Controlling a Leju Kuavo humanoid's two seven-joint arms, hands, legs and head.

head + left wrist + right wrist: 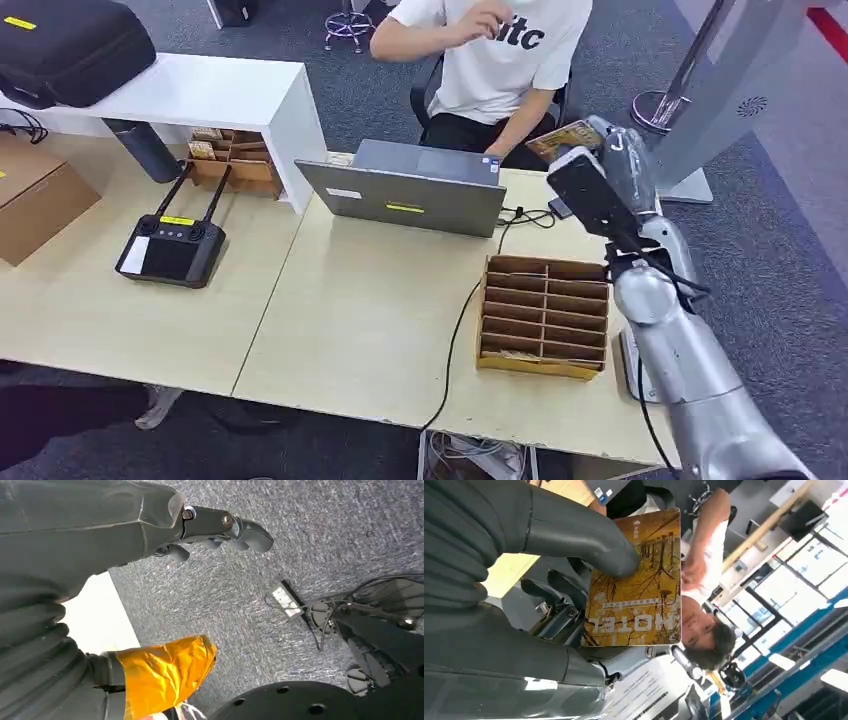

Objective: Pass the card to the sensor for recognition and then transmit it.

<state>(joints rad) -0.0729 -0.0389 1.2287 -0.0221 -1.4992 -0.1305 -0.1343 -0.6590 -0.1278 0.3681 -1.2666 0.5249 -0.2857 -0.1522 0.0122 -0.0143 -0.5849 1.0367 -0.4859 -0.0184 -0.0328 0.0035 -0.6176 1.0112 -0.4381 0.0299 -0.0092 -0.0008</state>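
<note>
The right hand (608, 150) is raised above the far right corner of the surface (370, 320), beyond the wooden slotted organizer (544, 316), and it holds the card (636, 580). In the right wrist view the thick grey thumb (584, 535) presses on the card's yellow printed face while darker fingers (549, 592) lie behind it, so the card is pinched and stands clear of the hand toward the seated person (495, 60). In the head view the card's edge pokes out just beside the hand, near the open laptop (410, 190). The left hand (220, 527) hangs over grey carpet (320, 525), fingers spread open, holding nothing.
</note>
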